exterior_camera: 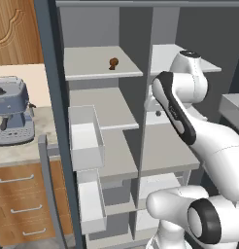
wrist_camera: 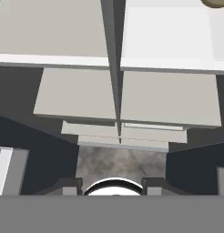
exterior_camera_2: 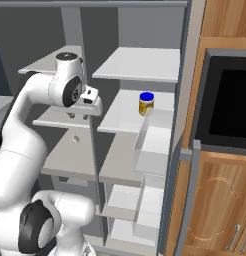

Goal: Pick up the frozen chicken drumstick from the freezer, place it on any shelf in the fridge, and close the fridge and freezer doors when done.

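Drumstick (exterior_camera: 113, 63) sits on the freezer's (exterior_camera: 99, 97) top shelf, left half of the unit, near the front edge and untouched. So the pick is not done; nothing of the task is finished as far as I can judge. Both doors stand open: freezer door at the left edge of the left base view, fridge (exterior_camera_2: 140, 110) door with its bins (exterior_camera_2: 154, 145) in the right base view. Left to do: reach up and in, grab the drumstick, move it across the divider to a fridge shelf (exterior_camera_2: 140, 65), then shut both doors.

My pincer (exterior_camera_2: 78, 115) hangs at the front of the unit near the divider, below the drumstick's level and pointing down. It holds nothing that I can see. How far the jaws stand apart I cannot tell: in the hand view the tips are nearly cut off at the bottom, and in the right base view they are small and partly behind the hand.

Hard to read: the drumstick is a tiny dark lump, shape unclear. My own arm blocks much of the fridge half in the left base view. A jar (exterior_camera_2: 146, 103) stands on a fridge shelf, second from the top; the top one looks bare from here.
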Robot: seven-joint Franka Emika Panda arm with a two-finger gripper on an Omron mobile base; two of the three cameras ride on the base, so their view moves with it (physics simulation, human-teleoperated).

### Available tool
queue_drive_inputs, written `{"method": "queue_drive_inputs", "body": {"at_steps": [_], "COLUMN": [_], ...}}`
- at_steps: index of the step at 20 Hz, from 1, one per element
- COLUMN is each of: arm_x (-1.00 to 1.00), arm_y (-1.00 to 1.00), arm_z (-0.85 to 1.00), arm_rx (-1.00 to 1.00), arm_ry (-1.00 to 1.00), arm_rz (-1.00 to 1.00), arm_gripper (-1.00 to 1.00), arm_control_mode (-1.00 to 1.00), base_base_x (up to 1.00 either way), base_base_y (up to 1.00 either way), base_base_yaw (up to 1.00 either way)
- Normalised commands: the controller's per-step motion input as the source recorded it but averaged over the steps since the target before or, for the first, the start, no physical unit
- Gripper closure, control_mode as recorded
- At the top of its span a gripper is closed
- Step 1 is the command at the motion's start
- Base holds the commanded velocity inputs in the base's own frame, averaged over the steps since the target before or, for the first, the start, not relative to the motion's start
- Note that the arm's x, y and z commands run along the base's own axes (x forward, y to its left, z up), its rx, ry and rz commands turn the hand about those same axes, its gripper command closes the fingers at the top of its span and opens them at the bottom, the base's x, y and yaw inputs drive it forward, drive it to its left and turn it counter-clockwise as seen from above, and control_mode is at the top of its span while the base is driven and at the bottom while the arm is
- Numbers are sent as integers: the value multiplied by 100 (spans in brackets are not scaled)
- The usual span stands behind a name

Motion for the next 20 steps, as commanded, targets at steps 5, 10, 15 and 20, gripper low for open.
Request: {"method": "queue_drive_inputs", "body": {"at_steps": [5,10,15,20], "arm_x": [-38,-63,-28,-3], "arm_y": [0,0,0,3], "arm_z": [0,0,1,0], "arm_rx": [0,0,0,0], "arm_ry": [-3,-9,-7,-2], "arm_rz": [0,0,0,0], "arm_gripper": [-100,-100,-100,-100], "arm_control_mode": [-100,-100,-100,100], "base_base_x": [0,0,0,0], "base_base_y": [0,0,0,10], "base_base_yaw": [0,0,0,0]}}
